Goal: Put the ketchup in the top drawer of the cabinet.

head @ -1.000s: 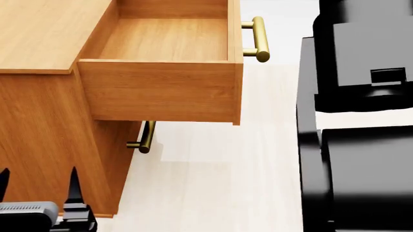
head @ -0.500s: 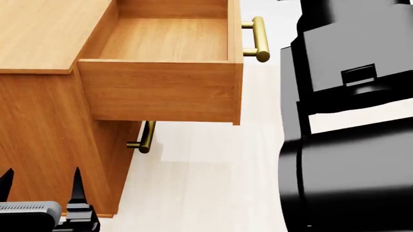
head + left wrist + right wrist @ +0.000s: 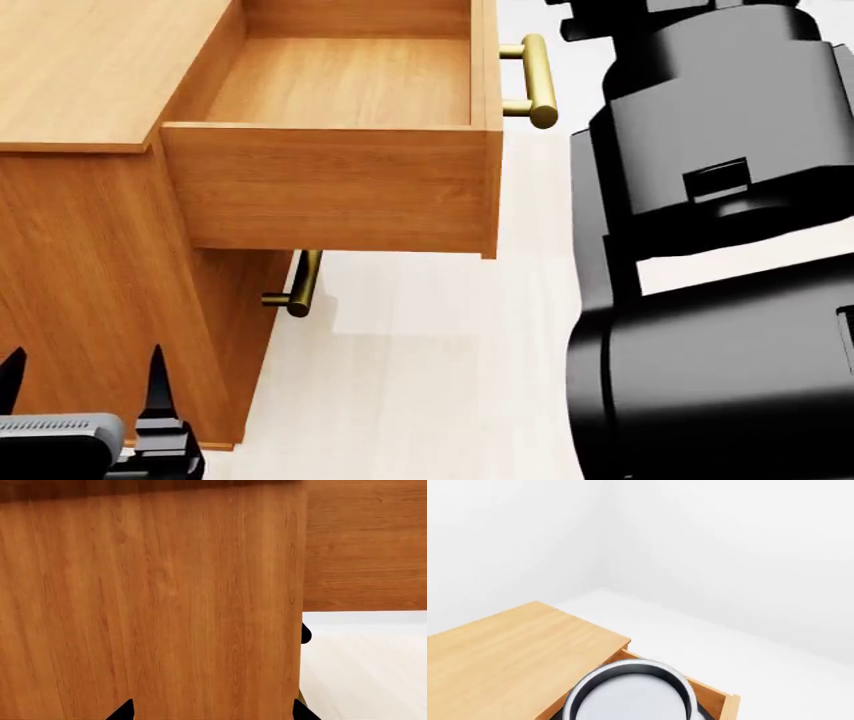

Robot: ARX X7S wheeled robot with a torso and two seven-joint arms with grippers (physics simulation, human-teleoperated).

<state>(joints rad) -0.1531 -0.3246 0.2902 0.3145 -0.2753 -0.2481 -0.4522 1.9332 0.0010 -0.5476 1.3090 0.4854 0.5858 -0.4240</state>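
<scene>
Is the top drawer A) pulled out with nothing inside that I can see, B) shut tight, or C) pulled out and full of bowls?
A: in the head view the top drawer sticks out from the cabinet, and the wooden floor of it that shows is bare.

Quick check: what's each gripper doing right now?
Left gripper: open, empty, beside the cabinet.
Right gripper: hidden; ketchup sits at the bottom centre of its wrist view, grip cannot be told.

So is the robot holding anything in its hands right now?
Probably yes: a silver-grey round lid, likely the ketchup, sits right before the right wrist camera, but the fingers and grip spot are hidden. The left gripper is open and holds nothing, beside the cabinet.
</scene>
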